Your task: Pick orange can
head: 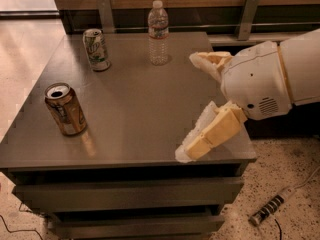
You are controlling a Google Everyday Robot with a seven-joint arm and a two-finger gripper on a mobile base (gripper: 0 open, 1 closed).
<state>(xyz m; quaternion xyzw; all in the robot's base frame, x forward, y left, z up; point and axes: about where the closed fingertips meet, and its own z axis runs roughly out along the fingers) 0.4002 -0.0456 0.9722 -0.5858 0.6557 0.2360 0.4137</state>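
Note:
The orange can (65, 109) stands upright near the front left of the grey table (135, 109); it has a coppery body, a pale label patch and an open silver top. My gripper (192, 106) is over the table's right side, well to the right of the can and apart from it. It is open and empty, with one pale finger (207, 134) low near the front edge and the other (207, 61) further back.
A white and green can (97, 49) stands at the back left. A clear plastic water bottle (158, 33) stands at the back middle. A wooden wall with metal brackets runs behind. A power strip (272, 209) lies on the speckled floor at the right.

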